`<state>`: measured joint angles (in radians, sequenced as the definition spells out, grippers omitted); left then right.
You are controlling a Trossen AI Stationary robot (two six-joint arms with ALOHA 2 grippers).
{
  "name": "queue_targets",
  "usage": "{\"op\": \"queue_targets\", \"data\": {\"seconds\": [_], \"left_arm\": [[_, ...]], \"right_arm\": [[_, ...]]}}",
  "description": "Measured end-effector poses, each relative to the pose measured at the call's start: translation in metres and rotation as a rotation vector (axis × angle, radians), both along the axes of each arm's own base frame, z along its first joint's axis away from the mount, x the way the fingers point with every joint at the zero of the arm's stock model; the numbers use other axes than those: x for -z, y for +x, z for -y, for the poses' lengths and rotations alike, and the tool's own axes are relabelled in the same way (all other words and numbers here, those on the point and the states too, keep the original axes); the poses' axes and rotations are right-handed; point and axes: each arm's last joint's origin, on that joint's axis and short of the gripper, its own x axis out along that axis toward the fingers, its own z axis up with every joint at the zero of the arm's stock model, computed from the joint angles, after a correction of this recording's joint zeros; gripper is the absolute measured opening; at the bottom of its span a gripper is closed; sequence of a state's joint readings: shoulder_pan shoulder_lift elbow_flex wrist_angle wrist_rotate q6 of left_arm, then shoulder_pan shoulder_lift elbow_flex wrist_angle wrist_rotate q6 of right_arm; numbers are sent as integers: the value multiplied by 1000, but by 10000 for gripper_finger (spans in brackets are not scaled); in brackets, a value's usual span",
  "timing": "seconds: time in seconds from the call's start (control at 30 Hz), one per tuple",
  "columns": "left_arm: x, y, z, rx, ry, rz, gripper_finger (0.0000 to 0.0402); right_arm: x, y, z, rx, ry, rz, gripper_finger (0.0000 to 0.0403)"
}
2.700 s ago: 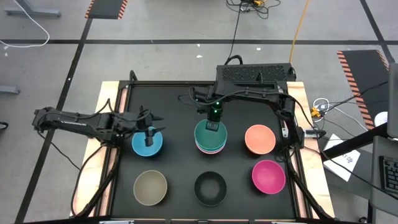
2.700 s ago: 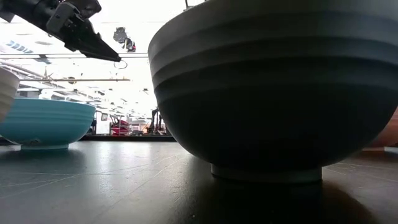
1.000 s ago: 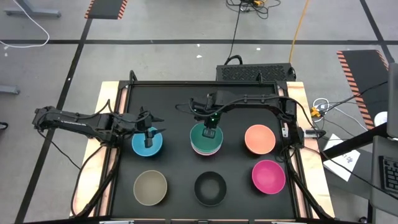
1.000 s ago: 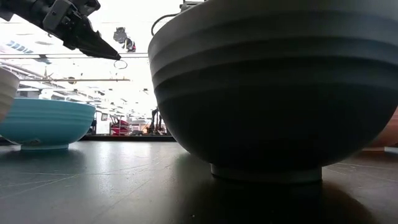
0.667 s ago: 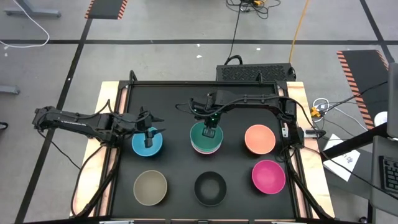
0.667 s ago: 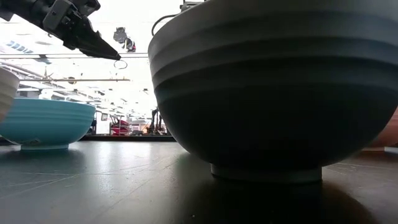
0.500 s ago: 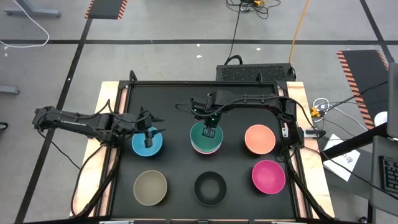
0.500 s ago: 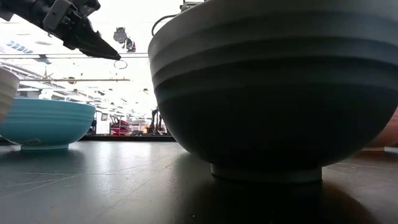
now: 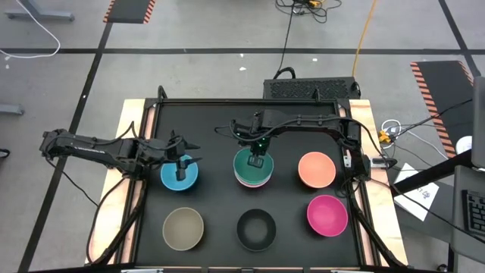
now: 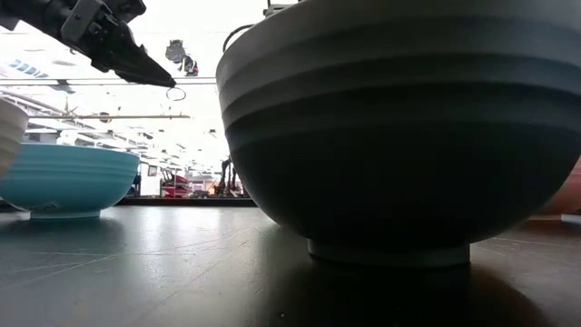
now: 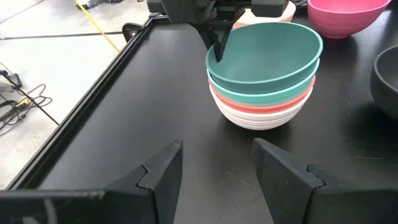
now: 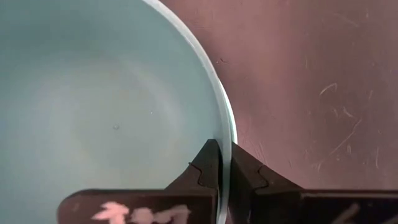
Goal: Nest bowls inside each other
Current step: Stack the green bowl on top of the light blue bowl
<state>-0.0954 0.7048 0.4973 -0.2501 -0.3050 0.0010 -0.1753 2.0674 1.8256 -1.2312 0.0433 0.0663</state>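
A stack of bowls sits at the middle of the desk, toward its far side. In the left wrist view it shows a green bowl on top, then turquoise, red-pink and white layers beneath. The top bowl lies tilted, not yet seated flat.

The right end effector is closed on the far rim of that green bowl, one finger inside and one outside, as the right wrist view shows.

To the left, a blue bowl stands alone, with the left end effector hovering over it, fingers parted and holding nothing.

Still loose are the orange bowl at the right, and the tan bowl, black bowl and magenta bowl along the near row.

By my judgement, roughly four bowls are nested and five remain.
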Motion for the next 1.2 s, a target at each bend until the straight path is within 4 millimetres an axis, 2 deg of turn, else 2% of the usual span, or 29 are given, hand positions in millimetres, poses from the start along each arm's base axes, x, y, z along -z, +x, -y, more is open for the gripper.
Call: {"op": "queue_targets", "data": {"seconds": [0.5,0.77,1.2], "left_arm": [[0,0,2,12,1,0,198],[0,0,2,11,0,0,198],[0,0,2,10,-2,-1,198]], "right_arm": [[0,0,1,-5,2,6,0],[0,1,1,-1,-3,10,16],[0,1,0,1,9,11,19]]}}
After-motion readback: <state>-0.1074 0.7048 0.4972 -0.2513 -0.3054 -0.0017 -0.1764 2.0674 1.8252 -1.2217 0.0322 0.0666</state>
